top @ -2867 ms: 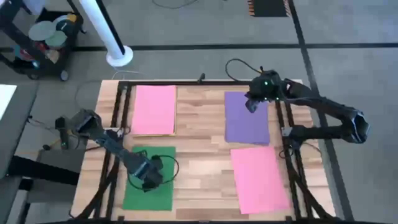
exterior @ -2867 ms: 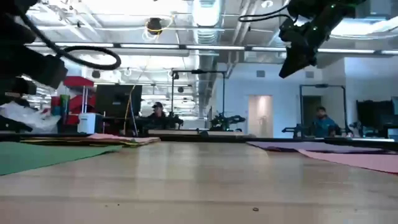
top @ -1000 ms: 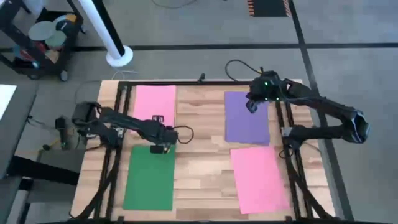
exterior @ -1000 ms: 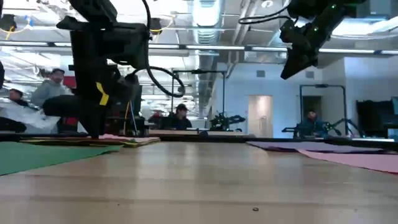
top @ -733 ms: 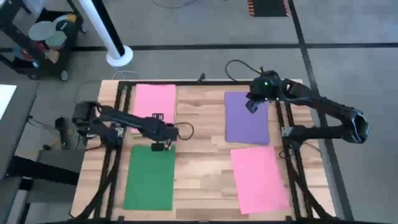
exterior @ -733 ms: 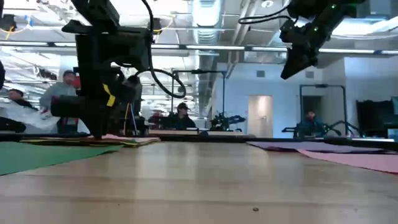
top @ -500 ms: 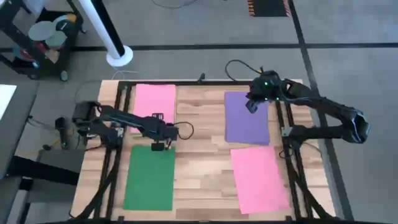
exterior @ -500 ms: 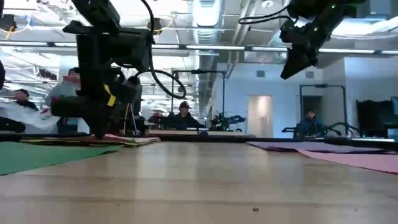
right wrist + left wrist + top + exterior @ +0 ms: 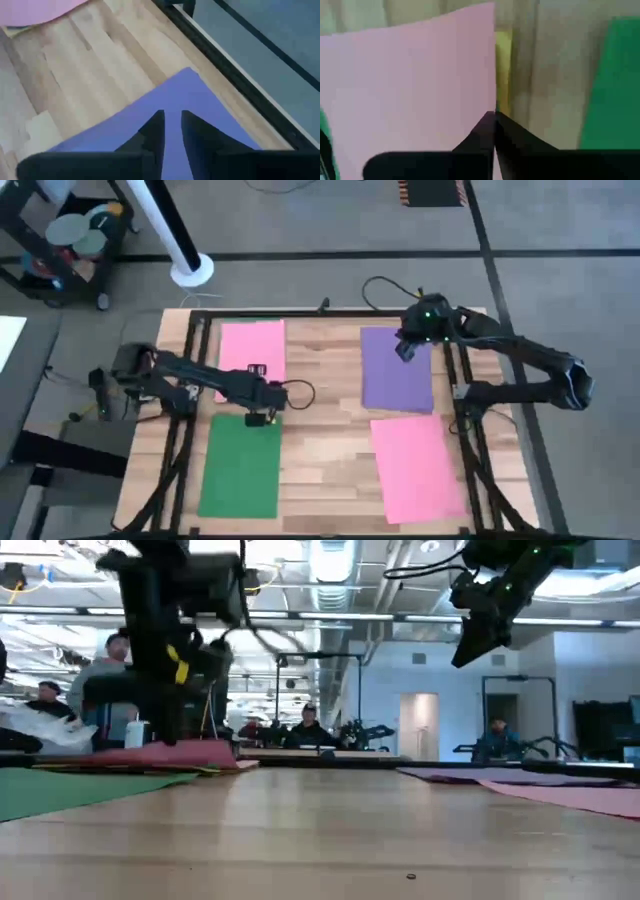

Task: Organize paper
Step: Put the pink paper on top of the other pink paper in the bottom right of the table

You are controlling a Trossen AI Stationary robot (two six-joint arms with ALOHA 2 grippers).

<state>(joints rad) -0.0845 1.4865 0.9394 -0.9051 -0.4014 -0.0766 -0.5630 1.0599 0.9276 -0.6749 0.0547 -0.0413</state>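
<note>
The table [image 9: 320, 380] is pale wooden planking in a dark frame, standing on grey floor crossed by dark lines. Off its far left corner stand a white pillar [image 9: 175, 235] and a dark cart [image 9: 60, 240] loaded with round things. In the low view the room behind is an open hall with ceiling strip lights, and people [image 9: 110, 680] sit or stand at benches far off.

The left end effector [image 9: 258, 416] is clenched on the near edge of a pink sheet [image 9: 250, 355]; in the low view that edge rides up off the table. In the left wrist view a yellow sheet [image 9: 502, 70] peeks out from under the pink edge. A green sheet [image 9: 240, 465] lies flat just nearer than this end effector, along the table's left side.

Bare planks run down the middle between the two arms, with nothing lying on them.

The right end effector [image 9: 405, 347] hangs above the far edge of a purple sheet [image 9: 397, 375], its fingers [image 9: 155, 132] a narrow gap apart and holding nothing. A second pink sheet [image 9: 418, 468] lies nearer than it, its corner reaching the table's near right edge.
</note>
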